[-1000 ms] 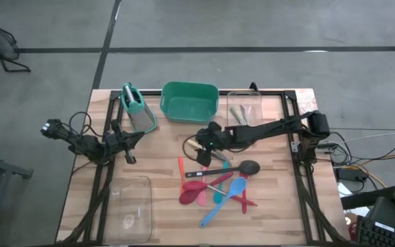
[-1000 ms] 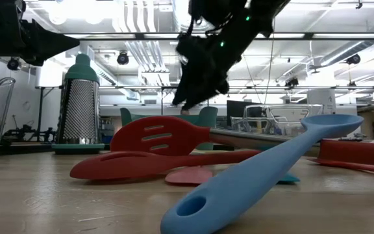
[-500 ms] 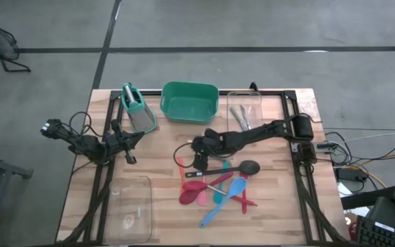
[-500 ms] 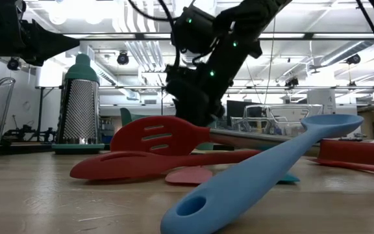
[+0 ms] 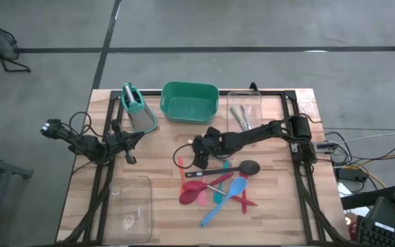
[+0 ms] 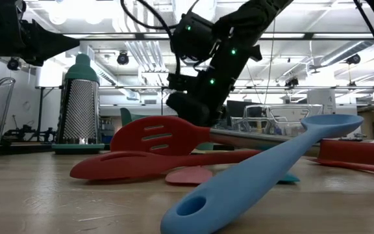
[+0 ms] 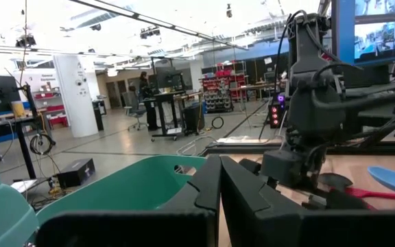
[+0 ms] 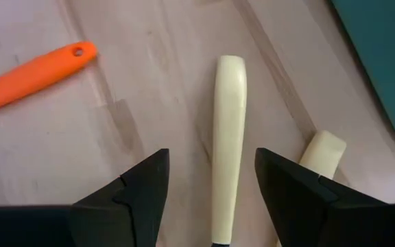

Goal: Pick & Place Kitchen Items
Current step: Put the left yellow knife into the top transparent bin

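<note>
My right gripper (image 5: 199, 151) is open and low over the table's middle. In its wrist view (image 8: 211, 165) its two fingers stand on either side of a cream-handled utensil (image 8: 229, 137) that lies flat on the wood, with a gap on each side. A second cream handle (image 8: 321, 154) and an orange handle (image 8: 33, 72) lie nearby. Nearer the front lies a heap with a black ladle (image 5: 244, 167), red spatulas (image 5: 194, 193) and a blue spoon (image 5: 226, 197). My left gripper (image 7: 219, 180) is shut and empty at the table's left (image 5: 130, 147).
A green tub (image 5: 190, 101) stands at the far edge, with a metal grater (image 5: 137, 110) to its left and a clear bin (image 5: 244, 113) holding utensils to its right. Another clear bin (image 5: 130, 206) stands at the near left. The red slotted spatula (image 6: 158, 136) lies just in front of my right gripper.
My right gripper has gone almost straight down, from above the far side of the heap to just above the cream-handled utensil. The utensils have stayed where they were.
</note>
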Robot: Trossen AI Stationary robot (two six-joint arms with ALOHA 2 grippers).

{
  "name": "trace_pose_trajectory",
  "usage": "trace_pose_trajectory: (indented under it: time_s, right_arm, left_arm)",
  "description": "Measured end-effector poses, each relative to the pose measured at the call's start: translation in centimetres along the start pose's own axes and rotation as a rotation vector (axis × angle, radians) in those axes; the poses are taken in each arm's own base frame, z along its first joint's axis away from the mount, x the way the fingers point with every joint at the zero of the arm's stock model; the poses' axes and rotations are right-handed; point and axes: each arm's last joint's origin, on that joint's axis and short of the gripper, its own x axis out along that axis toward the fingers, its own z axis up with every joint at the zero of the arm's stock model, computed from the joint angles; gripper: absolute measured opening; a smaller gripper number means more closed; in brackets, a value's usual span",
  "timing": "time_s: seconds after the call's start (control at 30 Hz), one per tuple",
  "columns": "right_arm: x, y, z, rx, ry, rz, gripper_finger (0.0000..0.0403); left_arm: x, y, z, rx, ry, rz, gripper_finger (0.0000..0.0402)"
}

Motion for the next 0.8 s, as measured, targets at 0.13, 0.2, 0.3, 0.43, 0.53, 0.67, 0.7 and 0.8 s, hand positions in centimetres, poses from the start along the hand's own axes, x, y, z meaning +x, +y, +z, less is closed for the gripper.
trace_pose_trajectory:
  time_s: [0.13,0.2,0.3,0.43,0.53,0.67,0.7,0.8]
  right_arm:
    - [1.0,-0.1,-0.5,0.001,0.027,-0.011,0.0204]
    - [1.4,-0.1,-0.7,0.000,0.036,-0.014,0.0199]
    - [1.6,-0.1,-0.8,0.002,0.040,-0.016,0.0189]
    - [1.6,-0.1,-0.8,0.006,0.046,0.002,0.0166]
    - [1.7,-0.2,-0.7,0.010,0.055,0.033,0.0140]
    - [1.7,-0.2,-0.7,0.010,0.063,0.062,0.0096]
    - [1.7,-0.3,-0.7,0.010,0.063,0.065,0.0083]
    - [1.7,-0.3,-0.6,0.007,0.063,0.065,0.0050]
  left_arm:
    - [0.0,0.0,0.0,0.000,0.000,0.000,0.0012]
    - [0.0,0.0,0.0,0.000,0.000,0.000,0.0012]
    - [0.0,0.0,0.0,0.000,0.000,0.000,0.0012]
    - [0.0,0.0,0.0,0.001,0.000,0.000,0.0012]
    - [0.0,0.0,0.0,0.000,0.000,0.000,0.0012]
    - [0.0,0.0,0.0,0.000,0.000,0.000,0.0012]
    - [0.0,0.0,0.0,0.000,0.000,0.000,0.0012]
    - [0.0,0.0,0.0,0.000,0.000,0.000,0.0012]
